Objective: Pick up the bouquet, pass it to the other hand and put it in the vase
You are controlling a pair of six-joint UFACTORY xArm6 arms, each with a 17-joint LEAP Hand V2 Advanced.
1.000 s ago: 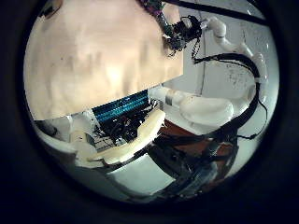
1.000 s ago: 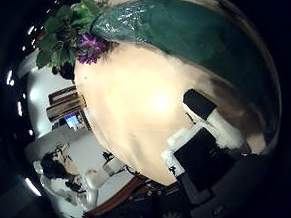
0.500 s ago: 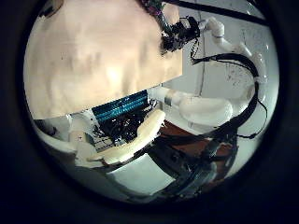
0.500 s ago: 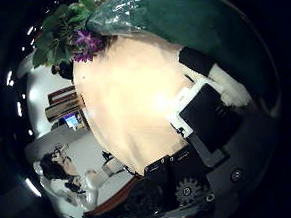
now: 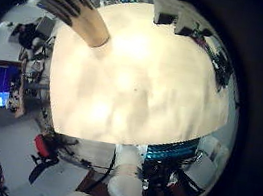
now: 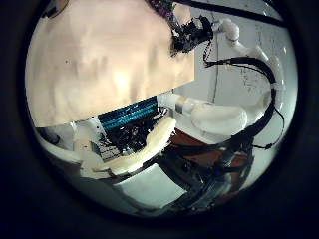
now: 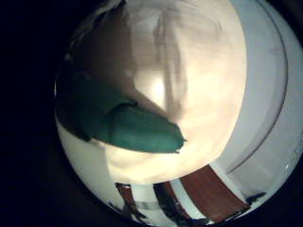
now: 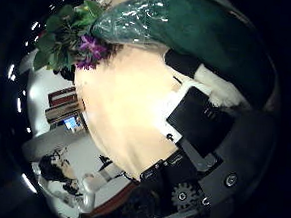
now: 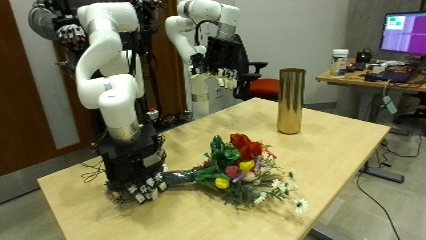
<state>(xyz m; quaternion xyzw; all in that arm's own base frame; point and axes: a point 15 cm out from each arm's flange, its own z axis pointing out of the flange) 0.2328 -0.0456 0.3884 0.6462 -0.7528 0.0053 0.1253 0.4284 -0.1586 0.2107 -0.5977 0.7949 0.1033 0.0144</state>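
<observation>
Bouquet [image 9: 240,165] on table [image 9: 333,150], stem end within right hand's [image 9: 140,180] curled fingers.

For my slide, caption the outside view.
Right hand on the bouquet's wrapped stem on the table; left hand raised behind the table.

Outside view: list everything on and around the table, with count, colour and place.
bouquet: one, red, yellow and purple flowers with green leaves, lying on the table beside the right hand
vase: one, golden, upright near the table's far edge
table: one, light wood
monitor: one, lit, on a desk beyond the table
right hand: one, black and white, low on the table at the bouquet's stem end
left hand: one, black, raised behind the table, fingers relaxed
</observation>
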